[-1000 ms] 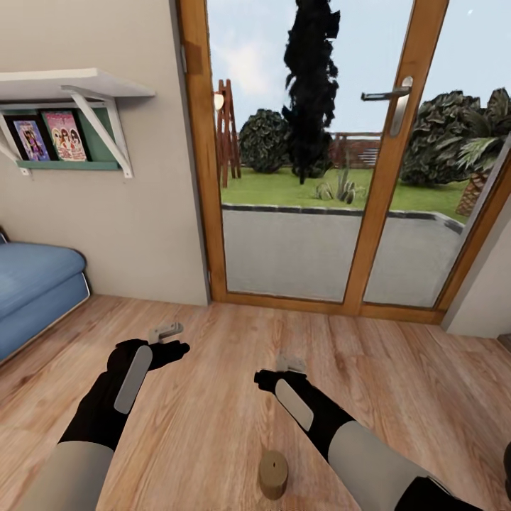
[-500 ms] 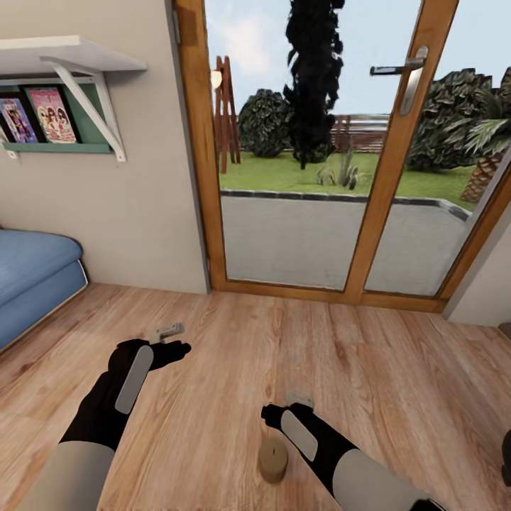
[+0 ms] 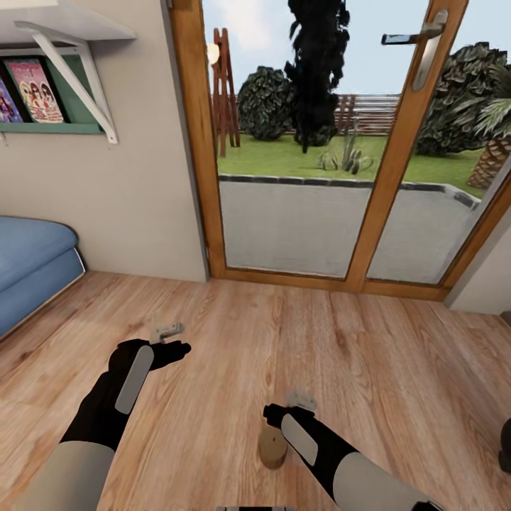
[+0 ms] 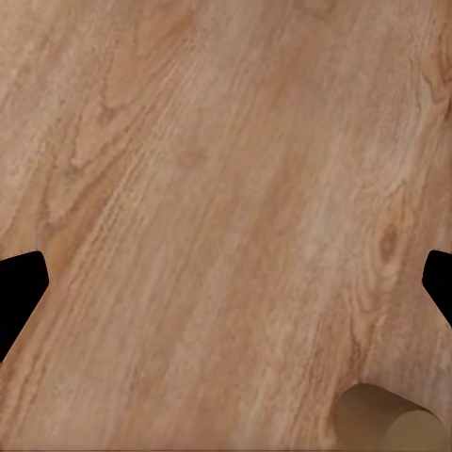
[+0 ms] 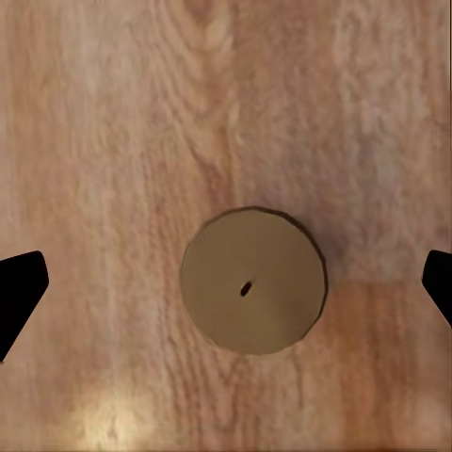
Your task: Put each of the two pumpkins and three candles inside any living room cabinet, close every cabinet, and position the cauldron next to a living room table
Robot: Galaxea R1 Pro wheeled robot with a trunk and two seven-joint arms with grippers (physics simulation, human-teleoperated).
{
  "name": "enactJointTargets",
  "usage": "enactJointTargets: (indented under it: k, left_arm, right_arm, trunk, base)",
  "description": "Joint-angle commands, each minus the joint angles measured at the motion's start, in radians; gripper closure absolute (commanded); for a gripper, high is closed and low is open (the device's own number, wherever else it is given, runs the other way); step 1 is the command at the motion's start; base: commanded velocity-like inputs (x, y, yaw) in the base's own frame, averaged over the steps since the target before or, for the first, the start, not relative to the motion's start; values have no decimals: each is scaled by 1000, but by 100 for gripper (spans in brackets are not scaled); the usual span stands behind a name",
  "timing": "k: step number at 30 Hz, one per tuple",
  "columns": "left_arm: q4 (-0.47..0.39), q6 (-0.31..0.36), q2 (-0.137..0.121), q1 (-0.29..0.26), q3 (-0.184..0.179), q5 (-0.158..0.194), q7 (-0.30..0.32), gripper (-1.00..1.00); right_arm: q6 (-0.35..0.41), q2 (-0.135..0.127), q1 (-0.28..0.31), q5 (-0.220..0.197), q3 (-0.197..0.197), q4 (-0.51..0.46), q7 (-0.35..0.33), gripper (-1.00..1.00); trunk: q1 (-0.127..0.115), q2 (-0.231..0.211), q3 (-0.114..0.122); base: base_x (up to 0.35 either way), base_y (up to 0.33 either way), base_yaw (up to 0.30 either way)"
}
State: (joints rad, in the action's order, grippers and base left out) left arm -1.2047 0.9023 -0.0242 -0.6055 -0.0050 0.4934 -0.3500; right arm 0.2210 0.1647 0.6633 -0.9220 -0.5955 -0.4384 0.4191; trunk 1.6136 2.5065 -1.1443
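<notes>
One candle point(image 3: 270, 448), a short tan cylinder, stands upright on the wooden floor close in front of me. My right gripper point(image 3: 299, 397) hovers over it, and the right arm hides part of it in the head view. In the right wrist view the candle's round top point(image 5: 252, 280) with its dark wick sits centred under my open right gripper point(image 5: 226, 292), well clear of both fingertips. My left gripper point(image 3: 167, 331) hangs open over bare floor to the left. In the left wrist view my open left gripper point(image 4: 226, 292) has the candle point(image 4: 391, 421) off to one side.
A glass door in a wooden frame point(image 3: 397, 170) fills the wall ahead. A blue sofa point(image 3: 28, 266) stands at the left under a white wall shelf point(image 3: 71, 28). A black rounded shape point(image 3: 504, 444) is cut off at the right edge.
The camera has shifted, so the whole room sits higher in the picture. My right gripper has drawn back over the candle. The left arm looks unmoved.
</notes>
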Motion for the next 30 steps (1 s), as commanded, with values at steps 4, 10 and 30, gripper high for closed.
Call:
enactJointTargets:
  k: [4,10,30]
  left_arm:
    - [-1,3,0,0,-2,11,-9,-100]
    - [-1,3,1,0,-4,10,-9,-100]
    - [-147,101,-279,8,-34,273,656,-100]
  right_arm:
    - [-33,1,1,-5,-7,18,7,-100]
    - [-70,1,1,-2,-9,45,7,-100]
    - [-130,3,1,0,-146,97,-52,-100]
  trunk:
    - [2,1,-16]
    - [4,3,-40]
    - [10,6,-90]
  base:
    - [0,0,0]
    - [0,0,0]
    - [0,0,0]
